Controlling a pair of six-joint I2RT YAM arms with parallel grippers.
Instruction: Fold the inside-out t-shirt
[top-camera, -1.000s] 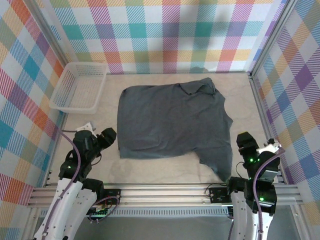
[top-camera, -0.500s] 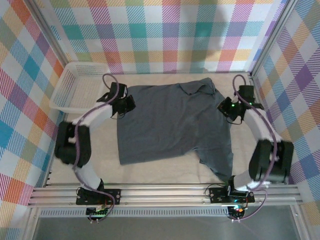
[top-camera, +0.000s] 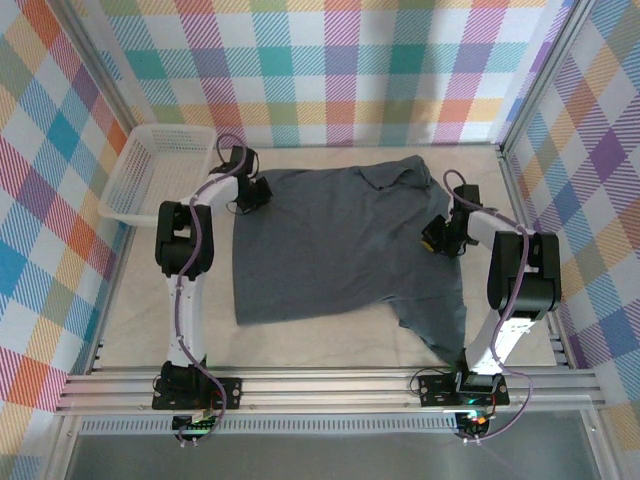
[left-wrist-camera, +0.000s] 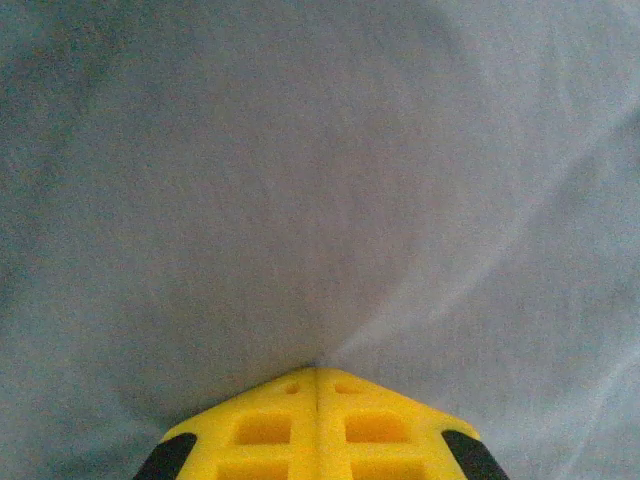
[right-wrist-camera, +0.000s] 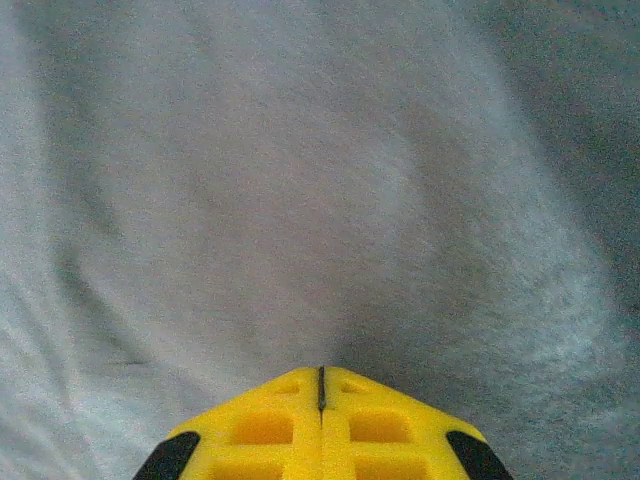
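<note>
t-shirt (top-camera: 340, 250) clamped by left gripper (left-wrist-camera: 317, 372), right gripper (right-wrist-camera: 321, 370), both closed tight; pinch hidden under fingers (left-wrist-camera: 262, 430).

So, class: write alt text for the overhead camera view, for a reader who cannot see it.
A blue-grey inside-out t-shirt lies spread on the table, with the left gripper and right gripper each shut on cloth near its left and right edges. A white mesh basket sits at the far left.

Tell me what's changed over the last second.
Both arms swung out from their bases to the t-shirt: left end effector at its far-left corner, right end effector at its right edge, both now closed, pinching cloth. The t-shirt and basket stayed put.
</note>
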